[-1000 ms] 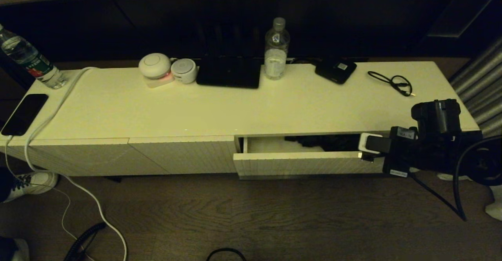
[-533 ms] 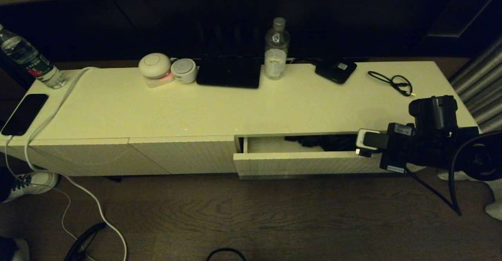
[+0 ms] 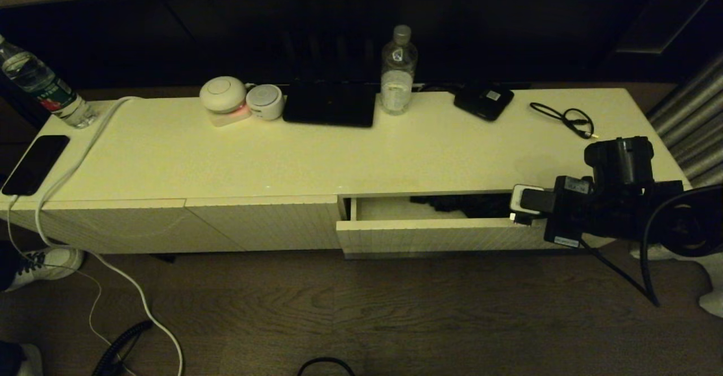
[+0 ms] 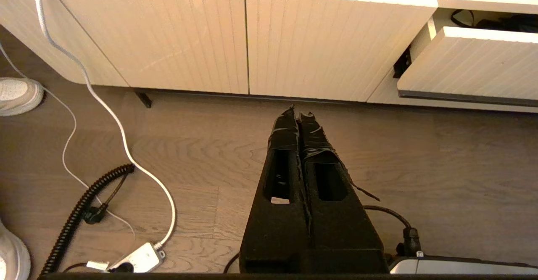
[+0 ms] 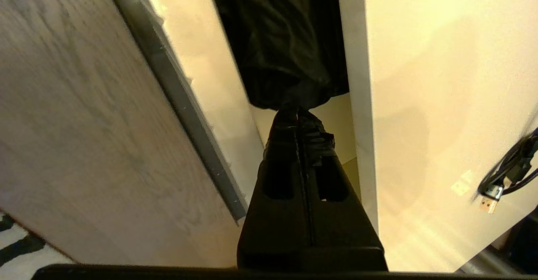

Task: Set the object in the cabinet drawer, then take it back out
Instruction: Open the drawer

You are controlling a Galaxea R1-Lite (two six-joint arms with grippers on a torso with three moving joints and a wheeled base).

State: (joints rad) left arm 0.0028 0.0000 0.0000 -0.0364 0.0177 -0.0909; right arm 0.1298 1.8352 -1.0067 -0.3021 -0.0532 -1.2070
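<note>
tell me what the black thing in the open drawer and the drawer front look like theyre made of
The umbrella looks like thin matte woven fabric, probably nylon or polyester: it lies in soft creases and bunched folds with a faint sheen. The drawer front seems to be cream-painted or laminated board, likely wood-based: fine vertical ribs, a smooth even surface, and a dark strip along its lower edge. The right gripper, shut, sits at the fabric's end.

A: The right gripper (image 5: pixel 299 111) keeps sliding toward the cabinet, fingers pressed together over the drawer's right end.

B: And the wide cream-white ribbed drawer (image 3: pixel 435 234) stays still, its gap unchanged over the bunchy black umbrella (image 3: pixel 466 204).
</note>
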